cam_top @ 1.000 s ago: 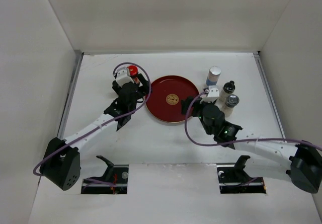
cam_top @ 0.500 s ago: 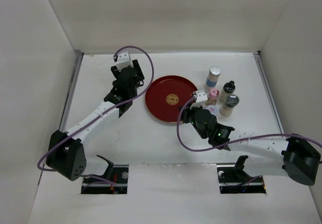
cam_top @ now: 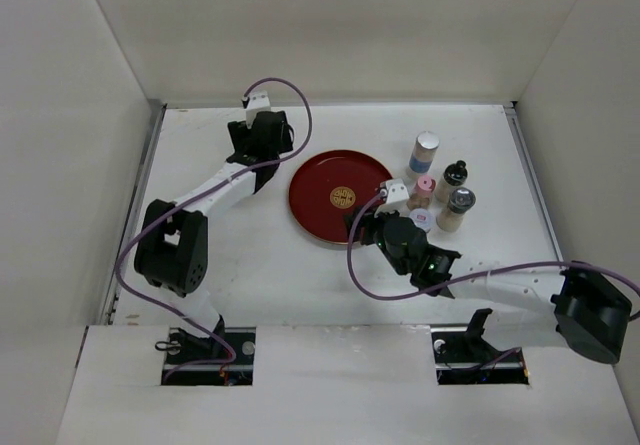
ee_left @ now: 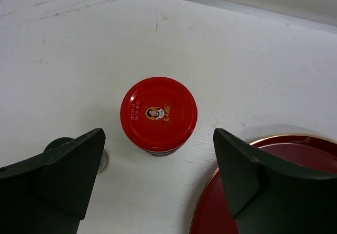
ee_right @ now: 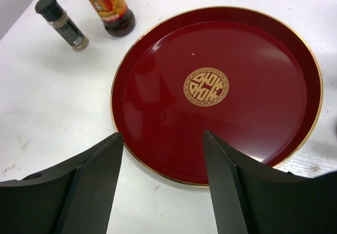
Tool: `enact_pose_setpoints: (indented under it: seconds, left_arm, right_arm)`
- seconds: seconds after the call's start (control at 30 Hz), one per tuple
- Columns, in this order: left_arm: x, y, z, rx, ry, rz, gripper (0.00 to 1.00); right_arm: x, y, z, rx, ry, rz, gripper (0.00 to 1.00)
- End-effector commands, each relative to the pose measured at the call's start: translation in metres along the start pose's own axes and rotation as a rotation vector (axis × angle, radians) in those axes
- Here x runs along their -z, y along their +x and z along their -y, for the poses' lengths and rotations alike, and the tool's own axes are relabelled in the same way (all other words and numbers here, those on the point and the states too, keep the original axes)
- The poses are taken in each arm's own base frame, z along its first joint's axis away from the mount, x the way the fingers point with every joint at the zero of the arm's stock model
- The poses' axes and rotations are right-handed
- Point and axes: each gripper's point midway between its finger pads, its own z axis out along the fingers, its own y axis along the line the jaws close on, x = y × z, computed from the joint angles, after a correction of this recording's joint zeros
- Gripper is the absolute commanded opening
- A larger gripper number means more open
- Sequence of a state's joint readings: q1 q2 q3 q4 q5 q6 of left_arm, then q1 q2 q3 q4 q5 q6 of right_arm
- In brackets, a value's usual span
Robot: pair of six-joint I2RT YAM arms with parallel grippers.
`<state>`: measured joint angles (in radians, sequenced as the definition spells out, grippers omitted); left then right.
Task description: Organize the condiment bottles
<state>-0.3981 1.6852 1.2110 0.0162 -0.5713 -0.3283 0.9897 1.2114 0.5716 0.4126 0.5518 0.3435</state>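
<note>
The red-capped round jar (ee_left: 158,114) stands upright on the white surface (ee_left: 263,60), centred just beyond the open left gripper (ee_left: 158,158), touching neither finger. The right gripper (ee_right: 163,139) hangs open and empty above the near rim of the round dark-red tray (ee_right: 253,39).

Bare table (ee_left: 247,55) is seen on each side of the red-capped jar (ee_left: 158,114), between it and the spread fingers of the left gripper (ee_left: 158,135). The jar is hemmed in by the rim of the round dark-red tray (ee_left: 284,150) just right of it and a black-capped shaker (ee_right: 58,22) near its left. The tray's floor lies open below the parted right gripper (ee_right: 162,135). Right of the tray, passage is narrowed by closely grouped condiment bottles (cam_top: 460,203).
</note>
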Motion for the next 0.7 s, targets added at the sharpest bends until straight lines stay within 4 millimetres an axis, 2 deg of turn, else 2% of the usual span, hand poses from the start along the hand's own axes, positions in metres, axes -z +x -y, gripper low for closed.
enact_pose_setpoints:
  seconds: [0.0, 0.17, 0.37, 0.5, 0.57, 0.67]
  left_arm:
    - [-0.006, -0.02, 0.009, 0.013, 0.033, 0.011, 0.84]
    - [-0.023, -0.011, 0.009, 0.007, 0.008, -0.02, 0.84]
    - [-0.039, 0.004, 0.004, 0.036, -0.015, -0.056, 0.83]
    - [-0.047, 0.014, -0.001, 0.039, -0.032, -0.078, 0.83]
    - [-0.051, 0.016, 0.0, 0.046, -0.029, -0.08, 0.81]
    - [-0.053, 0.014, 0.004, 0.05, -0.015, -0.082, 0.72]
  right_arm:
    - [-0.002, -0.021, -0.012, -0.044, -0.032, 0.061, 0.68]
    - [0.001, -0.029, -0.005, -0.07, -0.024, 0.096, 0.68]
    - [0.0, -0.028, -0.004, -0.07, -0.02, 0.093, 0.68]
    - [0.001, -0.032, 0.008, -0.078, 0.017, 0.112, 0.69]
    - [0.0, -0.031, 0.011, -0.08, 0.023, 0.113, 0.69]
    - [-0.003, -0.029, 0.01, -0.076, 0.024, 0.105, 0.69]
